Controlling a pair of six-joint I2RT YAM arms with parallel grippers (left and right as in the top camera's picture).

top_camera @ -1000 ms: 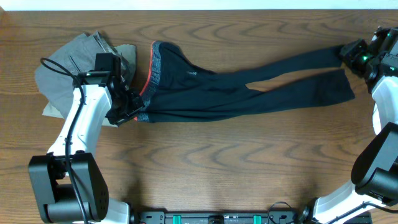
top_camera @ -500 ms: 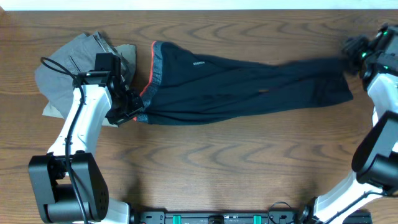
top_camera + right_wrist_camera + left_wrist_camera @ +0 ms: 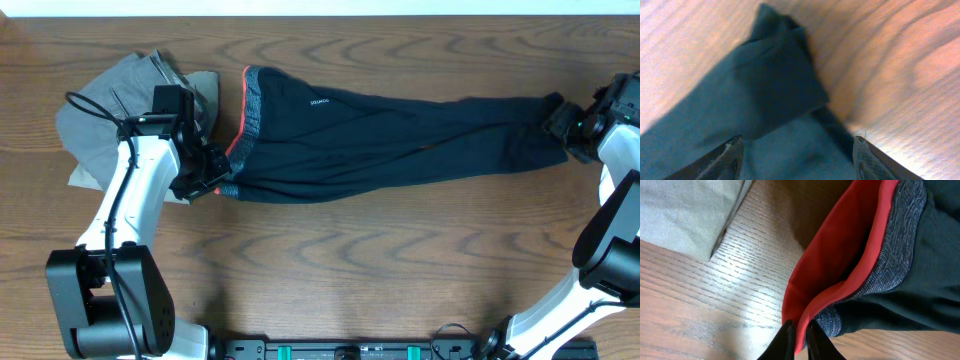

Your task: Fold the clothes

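We see the dark end of the leggings (image 3: 775, 85) lying folded over on the wooden table (image 3: 900, 55), reaching from 11 o'clock down to the lower edge, the picture somewhat blurred. Our right gripper (image 3: 796, 147) sits over the cloth at 6 o'clock, its jaws spread wide at 7 and 5 o'clock, the fabric lying between them.
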